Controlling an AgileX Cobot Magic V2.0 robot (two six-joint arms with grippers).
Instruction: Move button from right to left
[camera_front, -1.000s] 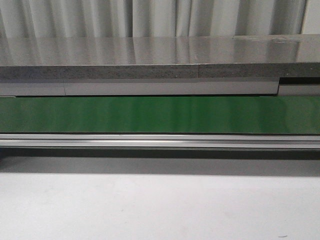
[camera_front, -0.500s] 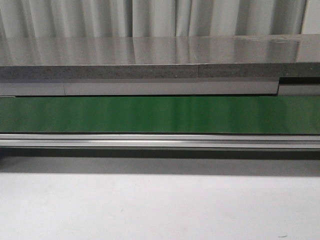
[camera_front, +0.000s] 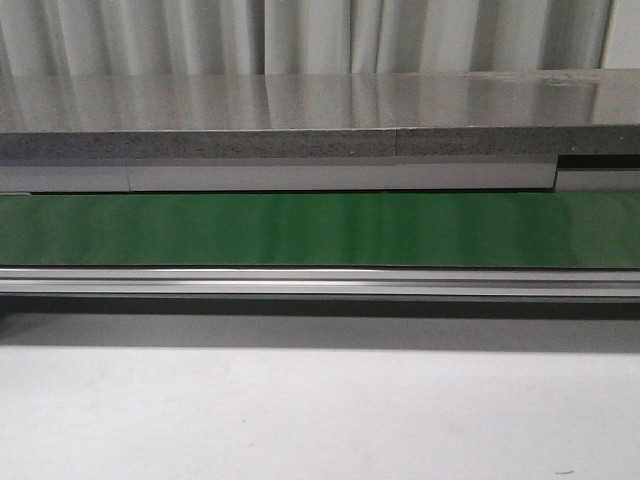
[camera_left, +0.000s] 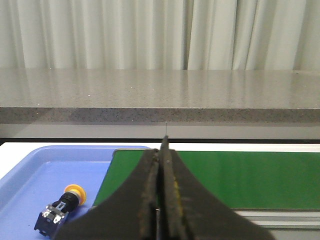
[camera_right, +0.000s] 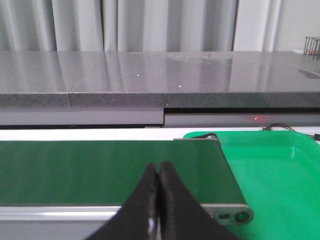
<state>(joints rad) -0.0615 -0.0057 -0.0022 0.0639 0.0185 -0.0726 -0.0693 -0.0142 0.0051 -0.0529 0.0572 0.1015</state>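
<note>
The button (camera_left: 61, 207) lies on its side in the blue tray (camera_left: 30, 175) in the left wrist view, its yellow-orange cap toward the belt and its black body behind it. My left gripper (camera_left: 163, 150) is shut and empty, apart from the button and over the end of the green belt (camera_left: 240, 177). My right gripper (camera_right: 158, 170) is shut and empty over the other end of the belt (camera_right: 100, 170), beside the green tray (camera_right: 280, 175). Neither gripper nor the button shows in the front view.
The green conveyor belt (camera_front: 320, 228) runs across the front view with a metal rail (camera_front: 320, 283) in front of it. A grey stone counter (camera_front: 320, 110) stands behind the belt, with white curtains behind that. The white tabletop (camera_front: 320, 415) lies in front.
</note>
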